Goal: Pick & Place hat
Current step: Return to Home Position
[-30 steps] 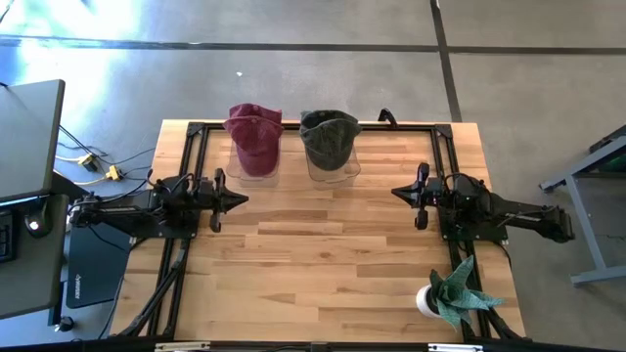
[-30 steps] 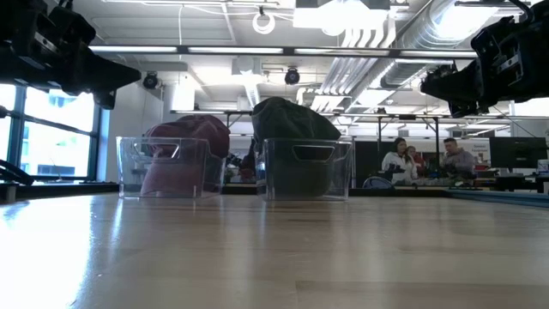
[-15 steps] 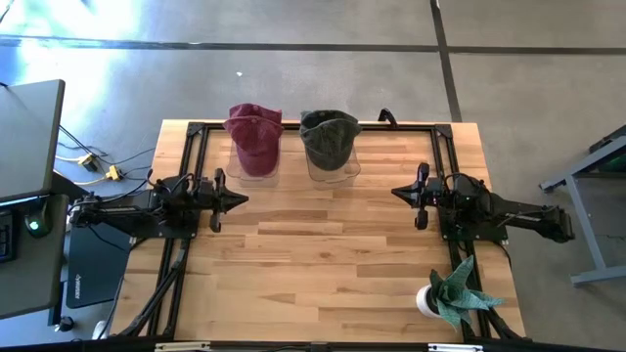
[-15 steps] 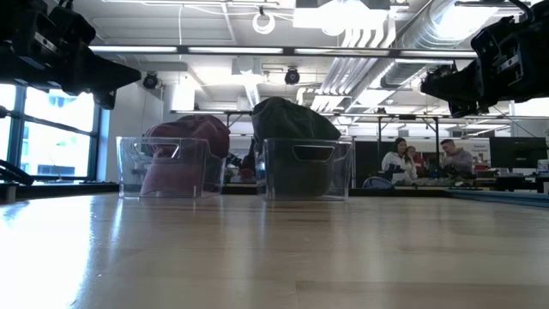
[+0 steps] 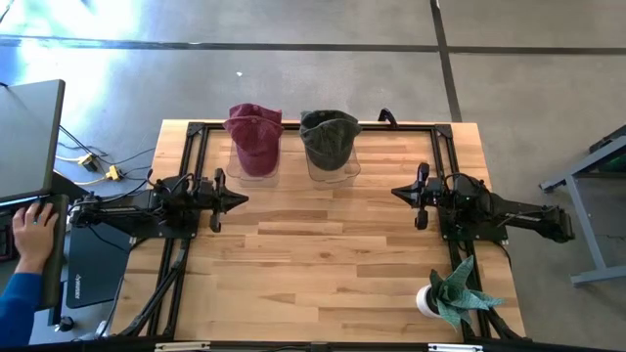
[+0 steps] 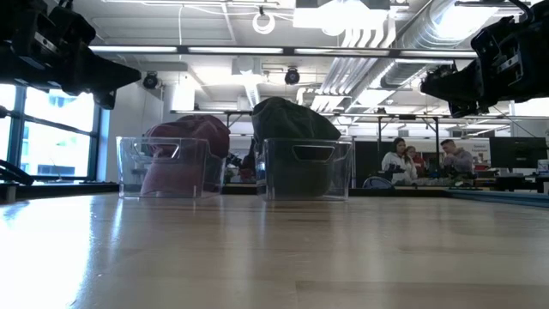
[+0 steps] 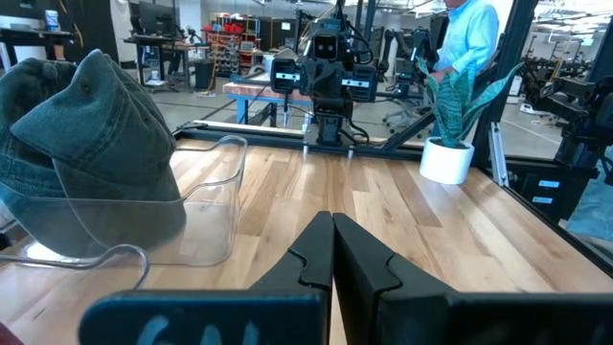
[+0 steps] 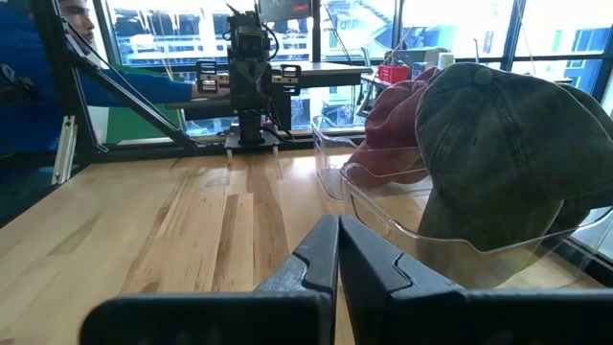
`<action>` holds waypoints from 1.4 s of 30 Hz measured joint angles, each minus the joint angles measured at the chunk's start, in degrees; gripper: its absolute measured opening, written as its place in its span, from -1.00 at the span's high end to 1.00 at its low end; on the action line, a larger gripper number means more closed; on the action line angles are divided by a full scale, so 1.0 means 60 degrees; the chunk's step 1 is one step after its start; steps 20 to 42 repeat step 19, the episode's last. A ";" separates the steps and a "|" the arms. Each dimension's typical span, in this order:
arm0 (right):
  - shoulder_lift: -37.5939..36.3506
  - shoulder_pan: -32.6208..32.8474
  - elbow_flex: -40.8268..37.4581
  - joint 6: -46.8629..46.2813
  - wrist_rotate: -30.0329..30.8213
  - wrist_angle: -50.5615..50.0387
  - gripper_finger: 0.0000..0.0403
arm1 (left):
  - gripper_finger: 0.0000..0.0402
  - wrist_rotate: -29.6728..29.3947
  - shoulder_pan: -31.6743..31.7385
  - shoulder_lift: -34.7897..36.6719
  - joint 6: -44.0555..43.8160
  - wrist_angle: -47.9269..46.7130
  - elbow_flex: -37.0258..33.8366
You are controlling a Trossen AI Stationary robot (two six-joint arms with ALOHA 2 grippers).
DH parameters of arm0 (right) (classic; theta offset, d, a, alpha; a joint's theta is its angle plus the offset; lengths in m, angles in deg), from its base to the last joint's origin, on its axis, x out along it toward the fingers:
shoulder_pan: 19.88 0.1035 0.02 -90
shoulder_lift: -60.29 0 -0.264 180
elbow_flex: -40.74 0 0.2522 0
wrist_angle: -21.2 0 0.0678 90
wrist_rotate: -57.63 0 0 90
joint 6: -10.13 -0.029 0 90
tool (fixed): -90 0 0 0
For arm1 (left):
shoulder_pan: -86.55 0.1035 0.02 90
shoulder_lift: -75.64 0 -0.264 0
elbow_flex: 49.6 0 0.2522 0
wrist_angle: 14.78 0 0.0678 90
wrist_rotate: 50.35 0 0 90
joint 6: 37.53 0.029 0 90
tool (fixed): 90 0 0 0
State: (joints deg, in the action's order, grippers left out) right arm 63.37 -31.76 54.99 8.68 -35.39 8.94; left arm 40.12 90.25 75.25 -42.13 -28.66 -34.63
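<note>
red cap (image 5: 253, 132) heaped in the left transparent bin (image 5: 256, 174), gray cap (image 5: 327, 137) in the right transparent bin (image 5: 333, 173). both bins upright and side by side, just apart, close to the far edge of the tabletop (image 5: 313, 254) and about midway along it, just inside the far rail of a black frame (image 5: 406, 124) laid around the tabletop. seen from table height, each cap bulging above its bin's rim, the gray one reaching higher. left fingers (image 5: 238, 199) pressed together tip to tip, raised above the tabletop near its left edge, pointing toward the middle, nearer than the bins and well apart from them. right fingers (image 5: 398, 193) likewise pressed together, raised near the right edge and pointing back across at the left ones, with a wide stretch of bare wood between the two. from the left wrist, closed fingertips in front, the gray cap in its bin close by, the right arm opposite across the boards. from the right wrist, the same in mirror: gray cap nearest, red cap behind it, the left arm opposite. potted plant (image 5: 452, 293) at the near right corner of the tabletop, beside the right arm's base. off the tabletop beyond its left edge, a person's hand (image 5: 32, 230) with a blue sleeve (image 5: 20, 308). farther back in the room, in the low view, people (image 6: 400, 159) seated at other desks.
</note>
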 joint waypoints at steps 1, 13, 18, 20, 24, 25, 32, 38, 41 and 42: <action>0.0001 0.0003 0.0000 0.0000 0.0002 0.0000 0.96 | 1.00 0.0000 0.0000 0.0000 0.0000 0.0000 0.0000; 0.0001 0.0000 0.0000 0.0000 -0.0001 0.0000 0.95 | 1.00 -0.0004 0.0000 0.0000 0.0000 0.0000 0.0000; 0.0000 0.0000 0.0000 0.0000 0.0000 0.0002 0.94 | 1.00 -0.0004 0.0000 0.0000 0.0000 0.0000 0.0002; 0.0001 0.0000 0.0000 0.0000 -0.0001 0.0000 0.94 | 1.00 -0.0004 0.0000 0.0001 0.0000 0.0000 0.0000; 0.0001 0.0000 0.0000 0.0000 -0.0001 0.0000 0.94 | 1.00 -0.0004 0.0000 0.0001 0.0000 0.0000 0.0000; 0.0001 0.0000 0.0000 0.0000 -0.0001 0.0000 0.94 | 1.00 -0.0004 0.0000 0.0001 0.0000 0.0000 0.0000; 0.0001 0.0000 0.0000 0.0000 -0.0001 0.0000 0.94 | 1.00 -0.0004 0.0000 0.0001 0.0000 0.0000 0.0000; 0.0001 0.0000 0.0000 0.0000 -0.0001 0.0000 0.94 | 1.00 -0.0004 0.0000 0.0001 0.0000 0.0000 0.0000; 0.0001 0.0000 0.0000 0.0000 -0.0001 0.0000 0.94 | 1.00 -0.0004 0.0000 0.0001 0.0000 0.0000 0.0000; 0.0001 0.0000 0.0000 0.0000 -0.0001 0.0000 0.94 | 1.00 -0.0004 0.0000 0.0001 0.0000 0.0000 0.0000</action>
